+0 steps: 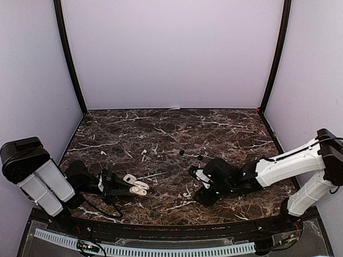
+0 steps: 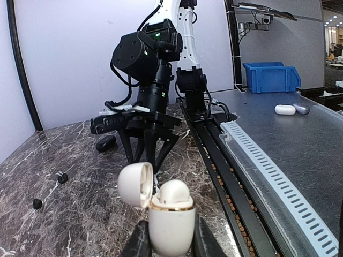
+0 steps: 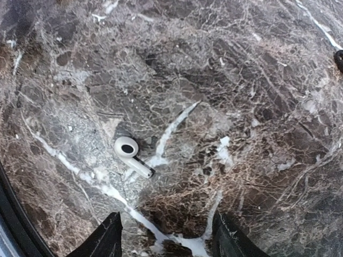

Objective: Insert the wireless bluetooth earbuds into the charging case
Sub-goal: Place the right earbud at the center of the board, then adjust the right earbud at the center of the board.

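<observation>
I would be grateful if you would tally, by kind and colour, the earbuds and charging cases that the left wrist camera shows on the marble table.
White charging case, lid open: 1
Black charging case: 1
Black earbuds: 2
Total: 4

Charging case (image 2: 170, 219) runs off the bottom edge. Black shape (image 3: 339, 60) is clipped at the right edge of the right wrist view, unidentifiable.
</observation>
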Available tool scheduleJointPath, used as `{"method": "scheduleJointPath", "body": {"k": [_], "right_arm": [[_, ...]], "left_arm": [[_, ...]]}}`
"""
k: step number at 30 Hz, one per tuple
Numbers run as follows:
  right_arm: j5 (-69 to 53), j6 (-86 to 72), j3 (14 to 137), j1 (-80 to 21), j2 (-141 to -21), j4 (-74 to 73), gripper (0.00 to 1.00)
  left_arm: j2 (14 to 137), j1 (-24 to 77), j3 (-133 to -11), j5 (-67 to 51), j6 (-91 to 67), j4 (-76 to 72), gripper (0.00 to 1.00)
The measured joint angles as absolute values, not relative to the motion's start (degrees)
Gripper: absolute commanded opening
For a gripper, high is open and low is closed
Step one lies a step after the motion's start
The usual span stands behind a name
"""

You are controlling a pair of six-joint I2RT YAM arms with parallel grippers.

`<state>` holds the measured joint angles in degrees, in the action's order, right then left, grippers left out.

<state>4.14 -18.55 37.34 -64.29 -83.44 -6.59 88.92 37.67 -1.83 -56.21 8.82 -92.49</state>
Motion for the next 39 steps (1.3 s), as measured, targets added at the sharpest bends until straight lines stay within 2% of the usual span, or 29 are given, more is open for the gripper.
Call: {"method": "scheduleJointPath", "body": {"k": [7,17,25,39], "right_arm": [[8.88,-18.94,41.43,-68.03,-91.07,-8.05,0.53],[14.94,-19.64,45.25,-69.45,-94.89,-9.02,0.40],[19.27,-19.57,48.36,-69.56,-97.97,-9.21,0.36],[22.61,-17.52,52.31,-68.88,-101.80,-8.69,0.36]], "left_arm": [[88.92,37.67,-1.83,-56.05,8.84,-92.49,0.00],[88.92,37.67,-1.83,-56.05,8.82,-92.51,0.00],[88.92,37.67,-1.83,-55.83,8.56,-92.51,0.01],[88.95,37.67,-1.83,-55.46,8.56,-92.49,0.00]]}}
